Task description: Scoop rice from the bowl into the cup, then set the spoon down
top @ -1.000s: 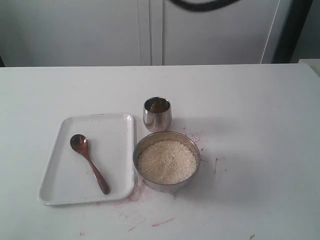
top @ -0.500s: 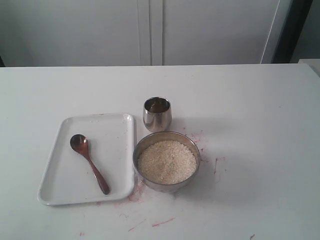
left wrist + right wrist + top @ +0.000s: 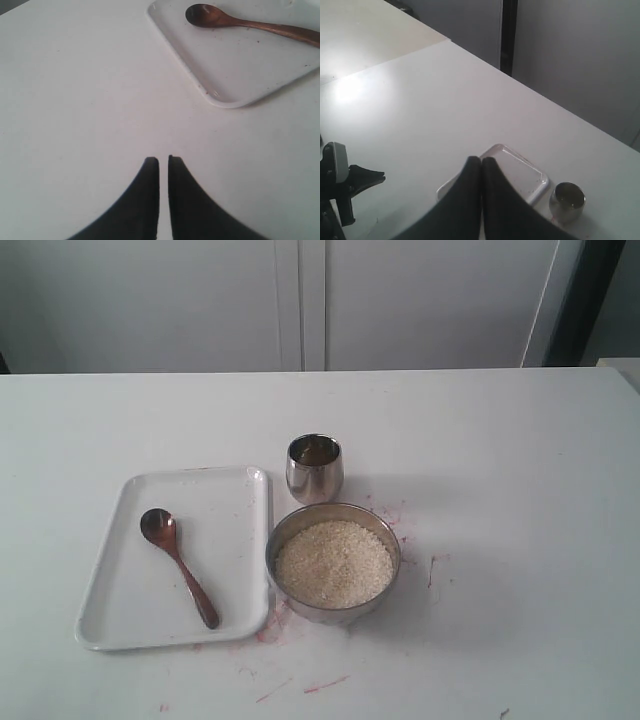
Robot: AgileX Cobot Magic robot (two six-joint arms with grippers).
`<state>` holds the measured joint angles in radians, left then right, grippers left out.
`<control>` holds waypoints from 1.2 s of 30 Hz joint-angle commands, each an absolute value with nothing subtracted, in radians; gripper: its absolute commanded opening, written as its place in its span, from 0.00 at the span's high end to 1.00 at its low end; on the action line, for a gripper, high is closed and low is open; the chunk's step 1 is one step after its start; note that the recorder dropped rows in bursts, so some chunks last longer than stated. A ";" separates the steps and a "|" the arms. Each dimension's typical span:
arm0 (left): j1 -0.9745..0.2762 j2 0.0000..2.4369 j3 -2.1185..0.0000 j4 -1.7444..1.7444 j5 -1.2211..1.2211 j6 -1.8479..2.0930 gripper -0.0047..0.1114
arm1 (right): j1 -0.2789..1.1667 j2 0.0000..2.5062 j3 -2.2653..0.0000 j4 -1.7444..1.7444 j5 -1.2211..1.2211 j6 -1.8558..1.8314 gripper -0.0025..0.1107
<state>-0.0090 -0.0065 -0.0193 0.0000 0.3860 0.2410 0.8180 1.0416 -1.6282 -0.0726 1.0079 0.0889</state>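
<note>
The dark wooden spoon (image 3: 181,567) lies on the white tray (image 3: 225,530), head toward the back. The steel bowl (image 3: 336,614) holds a heap of pale rice (image 3: 334,562) just right of the tray. The small steel cup (image 3: 314,470) stands upright behind the bowl. Neither gripper shows in the exterior view. My left gripper (image 3: 163,159) hovers over bare table short of the tray (image 3: 235,65) and spoon (image 3: 240,22), its fingers nearly touching, nothing between them. My right gripper (image 3: 481,159) is shut and empty, high above the table; beyond it lie the tray (image 3: 525,175) and cup (image 3: 567,201).
The white table (image 3: 500,460) has red smears around the bowl and toward its front edge. A pale wall with panel seams rises behind the table. In the right wrist view part of the other arm (image 3: 335,185) shows at the table's side.
A dark curved shape at the top edge of the exterior view one second ago is gone. The spoon, tray, cup and bowl have not moved.
</note>
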 commanded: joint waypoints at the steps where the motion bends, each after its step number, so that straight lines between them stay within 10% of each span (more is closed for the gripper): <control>1: -0.013 0.000 -0.010 0.000 0.427 0.235 0.84 | 0.818 0.939 -1.497 -0.078 0.937 0.081 0.98; 36: -0.013 0.000 -0.010 0.000 0.427 0.235 0.84 | 0.818 0.398 -0.496 -0.041 0.227 0.111 0.98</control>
